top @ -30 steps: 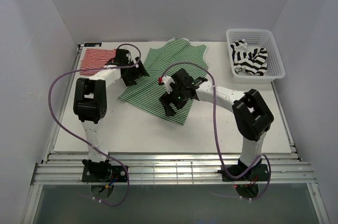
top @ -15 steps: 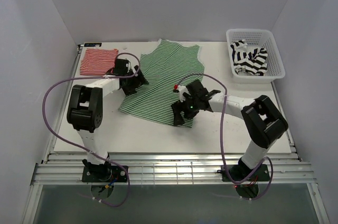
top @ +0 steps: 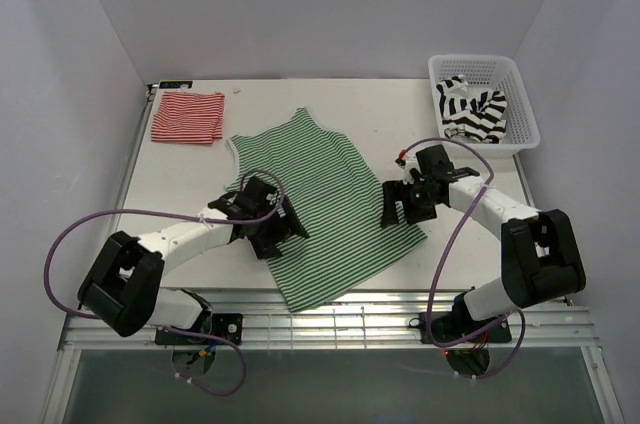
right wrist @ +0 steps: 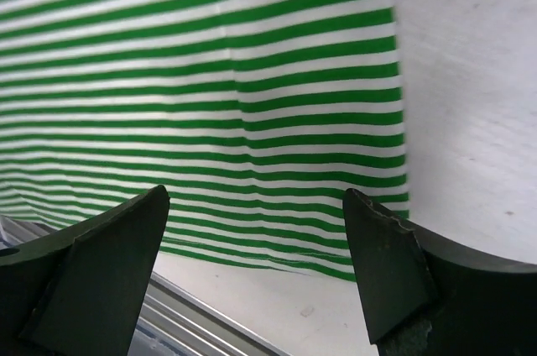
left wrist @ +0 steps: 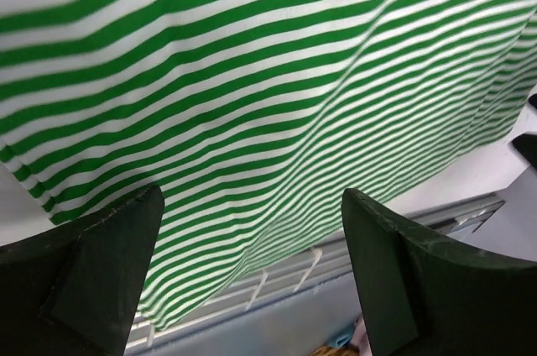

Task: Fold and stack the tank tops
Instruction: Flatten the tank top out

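A: State of the left gripper (top: pixel 280 234)?

B: Jaws wide apart, nothing pinched. In the wrist view its two dark fingers (left wrist: pixel 101 264) frame the green-and-white tank top (left wrist: pixel 252 79). Stripes lie between the tips and beyond them. A soft crease runs through the cloth just past the right-hand finger. The hem lies between the fingers, draped over the slatted rail (left wrist: pixel 277 276) at the table's near edge. Cannot tell whether the pads touch the cloth.

A: And the right gripper (top: pixel 398 212)?

B: Also spread, holding nothing. Its fingers (right wrist: pixel 394 264) sit at the top's side edge. Stripes lie between the tips and run off past the left finger. The cloth's edge falls just beyond the right finger, with bare white table (right wrist: pixel 461 79) after that.

A: Lie of the garment overall?

B: Spread flat and slanted, between the two grippers. The left one is over its left side, the right one at its right border.

A: The others?

B: The red-and-white tank top (top: pixel 187 116) is folded flat, well apart from the left fingers, in the far-left corner. The black-and-white tank top (top: pixel 472 112) is crumpled in the white basket (top: pixel 522 109), beyond the right fingers and apart from them.
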You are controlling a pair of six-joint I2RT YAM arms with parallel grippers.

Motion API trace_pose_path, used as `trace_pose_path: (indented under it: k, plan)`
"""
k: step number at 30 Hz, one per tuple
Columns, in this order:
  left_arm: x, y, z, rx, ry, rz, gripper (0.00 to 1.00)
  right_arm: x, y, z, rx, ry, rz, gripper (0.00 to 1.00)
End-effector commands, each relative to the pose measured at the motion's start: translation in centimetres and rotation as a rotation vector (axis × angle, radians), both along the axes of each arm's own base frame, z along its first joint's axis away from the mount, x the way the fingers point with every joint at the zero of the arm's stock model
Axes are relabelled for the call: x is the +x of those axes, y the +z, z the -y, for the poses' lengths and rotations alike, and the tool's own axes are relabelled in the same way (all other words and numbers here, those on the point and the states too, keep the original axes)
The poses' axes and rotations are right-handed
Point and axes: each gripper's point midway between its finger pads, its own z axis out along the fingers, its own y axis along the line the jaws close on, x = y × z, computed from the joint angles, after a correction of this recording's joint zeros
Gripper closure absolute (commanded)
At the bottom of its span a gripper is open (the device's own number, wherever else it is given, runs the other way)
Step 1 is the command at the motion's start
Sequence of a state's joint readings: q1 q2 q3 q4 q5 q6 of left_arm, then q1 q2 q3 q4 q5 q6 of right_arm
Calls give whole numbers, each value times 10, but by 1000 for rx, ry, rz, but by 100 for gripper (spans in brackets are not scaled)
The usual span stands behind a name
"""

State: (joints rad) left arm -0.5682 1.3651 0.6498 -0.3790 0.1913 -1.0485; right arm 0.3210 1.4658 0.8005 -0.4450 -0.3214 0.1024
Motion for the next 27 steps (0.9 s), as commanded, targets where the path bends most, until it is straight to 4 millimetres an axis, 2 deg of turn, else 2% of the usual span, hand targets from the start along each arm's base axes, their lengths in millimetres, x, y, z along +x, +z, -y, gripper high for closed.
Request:
trace_pose_path:
  k: [1, 3, 4, 6, 7, 9, 10, 11, 12, 13, 14, 16, 17, 18, 19, 20, 22, 23, 24, 27]
  plan:
    - [11, 52, 14, -34, -34, 80, 2, 28, 47, 1, -22, 20, 124, 10]
    - [26, 74, 20, -26, -68, 154, 2, 33, 74, -8, 22, 35, 184, 10]
    - [43, 96, 25, -24, -89, 236, 2, 31, 79, -9, 26, 30, 195, 10]
    - [68, 107, 16, 60, -45, 313, 2, 16, 84, -16, 53, 3, 191, 10]
    - [90, 118, 16, 108, -50, 378, 2, 8, 84, -19, 66, -5, 176, 10]
    - [119, 124, 5, 190, -12, 424, 2, -16, 74, -30, 84, -2, 139, 10]
    - [144, 130, 9, 211, -18, 449, 2, -23, 69, -33, 78, -63, 100, 10]
    - [159, 130, 5, 255, -44, 473, 2, -36, 64, -43, 79, -47, 79, 10]
    - [178, 129, -5, 278, -29, 476, 2, -44, 55, -44, 75, -64, 57, 10]
    - [190, 129, -4, 258, -44, 470, 2, -47, 51, -47, 84, -120, 26, 10]
    - [212, 123, -4, 263, -66, 471, 2, -51, 47, -50, 96, -126, 15, 10]
    - [239, 114, -20, 256, -54, 453, 2, -48, 37, -51, 101, -167, 5, 10]
    - [259, 101, -30, 272, -39, 438, 2, -47, 30, -50, 84, -174, -7, 10]
    - [267, 92, -34, 292, -54, 436, 2, -41, 27, -49, 68, -185, 3, 10]
    - [274, 65, -33, 279, -83, 385, 2, -39, 24, -49, 54, -183, 4, 10]
    - [288, 69, -39, 275, -95, 404, 2, -37, 13, -48, 23, -180, -17, 10]
    - [301, 55, -45, 290, -88, 389, 2, -26, 5, -45, -9, -183, -17, 10]
    - [309, 40, -49, 298, -82, 370, 2, -25, -7, -43, -33, -179, -53, 10]
    - [313, 33, -51, 304, -86, 366, 2, -17, -10, -39, -36, -199, -59, 10]
    - [315, 1, -57, 301, -79, 290, 2, 0, -22, -32, -36, -214, -79, 10]
